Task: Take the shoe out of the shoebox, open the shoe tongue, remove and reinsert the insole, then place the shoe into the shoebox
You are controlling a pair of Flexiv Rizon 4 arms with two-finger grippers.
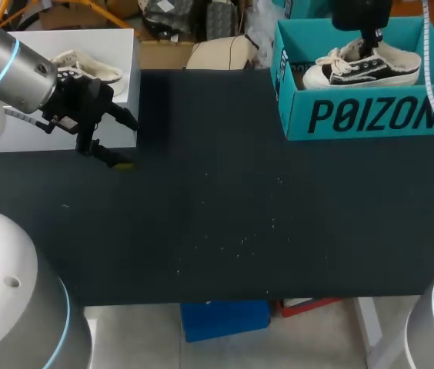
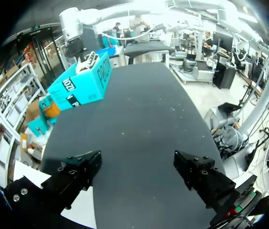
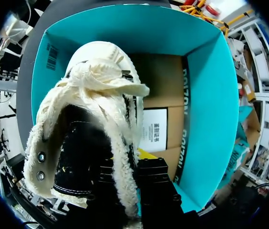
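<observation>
Now, step in hand: setting the shoe [image 1: 363, 65] down in the shoebox [image 1: 355, 115]. Judged from the task, this is the very end, with the tongue and insole work already done.
Shoe: a black low sneaker with cream fleece lining and white laces. It lies inside the teal shoebox at the far right of the table [image 1: 225, 215], toe toward the left.
Right gripper [image 3: 129, 167]: down in the box and closed on the shoe's fleecy collar wall. One finger is inside the opening and the other outside it, and a yellow tip shows just beside the fleece.
Left gripper [image 2: 137, 174]: spread wide and holding nothing. It is over the far-left part of the table, at the edge of a white box [image 1: 17, 131] that carries a second shoe [image 1: 86, 65].
Risk, slip: the hold is only on soft fleece and a thin side wall, so the shoe could tilt toe-down or slide out of the pinch as it is lowered.
Risk, snag: the shoe lies close to the box's near wall. A move that is not straight down could catch the sole or laces on the rim and drag or tip the light cardboard box.
Risk, no support: the left arm is well apart from the shoe, so nothing is there to steady the box or catch a drop.
</observation>
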